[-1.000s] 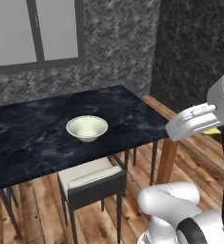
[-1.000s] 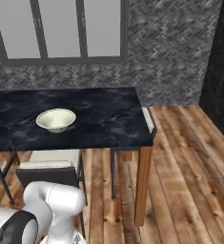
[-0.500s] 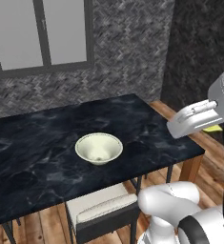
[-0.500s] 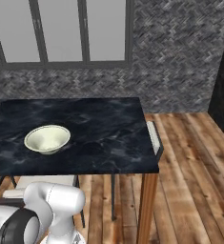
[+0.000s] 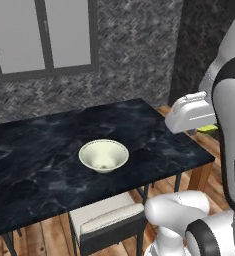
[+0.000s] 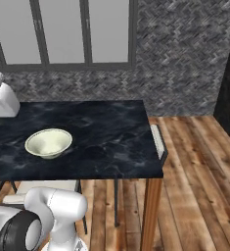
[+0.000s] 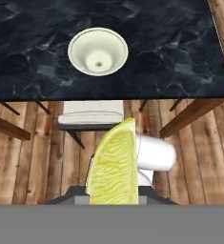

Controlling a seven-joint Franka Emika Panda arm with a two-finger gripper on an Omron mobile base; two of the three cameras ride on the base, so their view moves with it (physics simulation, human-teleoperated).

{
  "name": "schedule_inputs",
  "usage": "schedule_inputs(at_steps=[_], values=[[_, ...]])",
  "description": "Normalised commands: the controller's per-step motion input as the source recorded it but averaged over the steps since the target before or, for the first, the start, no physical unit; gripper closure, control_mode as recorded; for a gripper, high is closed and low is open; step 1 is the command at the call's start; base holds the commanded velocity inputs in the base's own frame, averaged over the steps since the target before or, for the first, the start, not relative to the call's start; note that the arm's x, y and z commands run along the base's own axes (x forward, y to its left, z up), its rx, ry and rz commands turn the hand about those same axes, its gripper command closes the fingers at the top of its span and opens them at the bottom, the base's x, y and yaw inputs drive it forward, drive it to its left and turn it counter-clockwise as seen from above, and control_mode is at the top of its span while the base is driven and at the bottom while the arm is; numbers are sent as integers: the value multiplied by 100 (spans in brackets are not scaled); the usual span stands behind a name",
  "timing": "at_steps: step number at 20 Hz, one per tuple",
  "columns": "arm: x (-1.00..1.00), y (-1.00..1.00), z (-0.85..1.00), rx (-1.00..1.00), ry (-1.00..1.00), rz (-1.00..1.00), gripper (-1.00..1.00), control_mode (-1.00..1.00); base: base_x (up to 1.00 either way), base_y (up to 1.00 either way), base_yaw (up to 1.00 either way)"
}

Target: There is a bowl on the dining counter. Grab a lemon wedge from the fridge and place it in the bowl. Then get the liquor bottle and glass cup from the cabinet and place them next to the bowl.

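The pale cream bowl (image 5: 103, 155) (image 6: 48, 142) (image 7: 98, 51) stands empty on the dark marble dining counter (image 5: 34, 170) (image 6: 111, 130) (image 7: 175, 52), near its front edge. My gripper (image 5: 205, 126) hangs high in front of the counter's front edge, over the wooden floor, short of the bowl. It is shut on the lemon wedge (image 7: 114, 167), a yellow-green slice that looms large in the hand view and covers the fingertips. A sliver of the lemon wedge (image 5: 208, 129) peeks out under the white hand.
A cushioned stool (image 5: 106, 220) (image 7: 90, 114) is tucked under the counter's front edge below the bowl. Another seat (image 6: 158, 142) sits at the counter's right end beside a wooden leg (image 6: 150, 211). Windows and a dark stone wall lie behind.
The whole picture has shifted: the base has driven closer, so counter and bowl look bigger and nearer. The gripper keeps its hold on the lemon wedge.
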Motion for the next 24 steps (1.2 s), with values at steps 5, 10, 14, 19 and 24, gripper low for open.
schedule_inputs(at_steps=[5,10,14,19,24], values=[[98,3,-80,7,37,9,100,-100,0,0,0],[92,22,-81,1,24,5,100,-100,0,0,0],[78,41,-60,0,13,0,100,-100,0,0,0],[64,33,-36,0,4,0,100,-100,0,0,0],[58,19,-31,0,3,0,100,-100,0,0,0]])
